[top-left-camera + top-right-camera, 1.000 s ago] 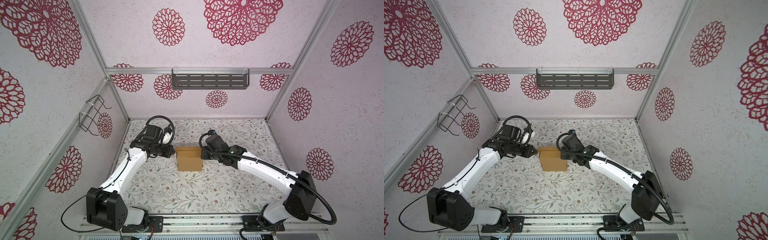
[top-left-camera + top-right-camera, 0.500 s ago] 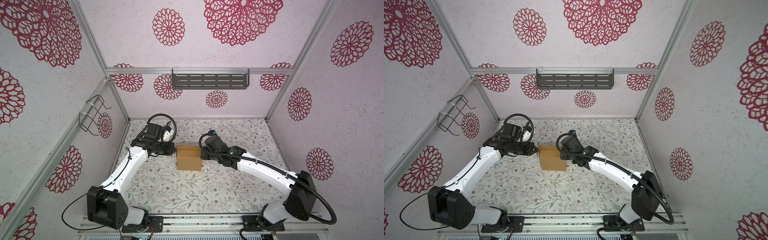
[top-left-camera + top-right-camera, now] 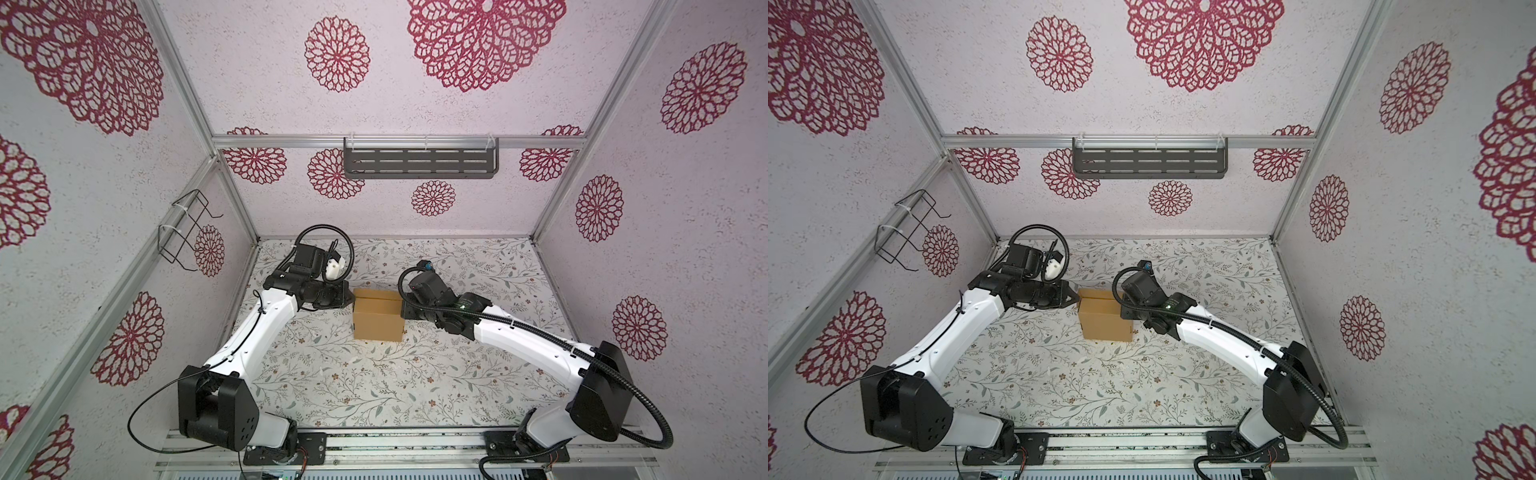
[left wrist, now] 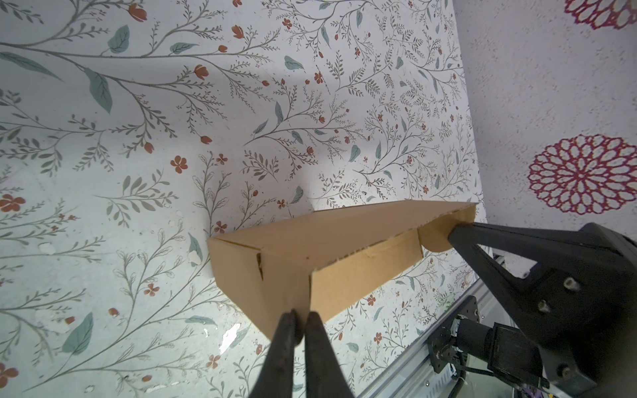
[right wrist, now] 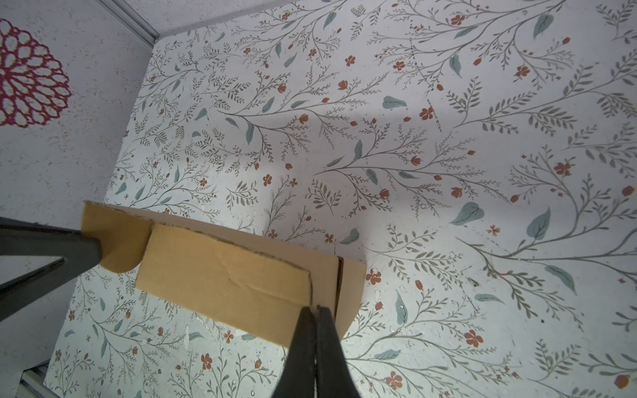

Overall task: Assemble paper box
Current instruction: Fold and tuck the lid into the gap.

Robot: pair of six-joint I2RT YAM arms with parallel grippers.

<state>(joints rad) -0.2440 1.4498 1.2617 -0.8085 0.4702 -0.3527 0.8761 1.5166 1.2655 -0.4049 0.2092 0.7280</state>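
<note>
In both top views, we could not resolve the fingertips of the left gripper (image 3: 347, 297) and right gripper (image 3: 404, 311), masked by their wrists beside the paper box (image 3: 377, 318). In the wrist views, each gripper's fingers ran off the frame edge, and the paper box's interior was hidden behind closed flaps.

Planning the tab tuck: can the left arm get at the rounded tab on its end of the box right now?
Likely yes. The left gripper, shut, has its tips against that tab on the box. Nothing lies between them, and the right gripper is at the opposite end.
</note>
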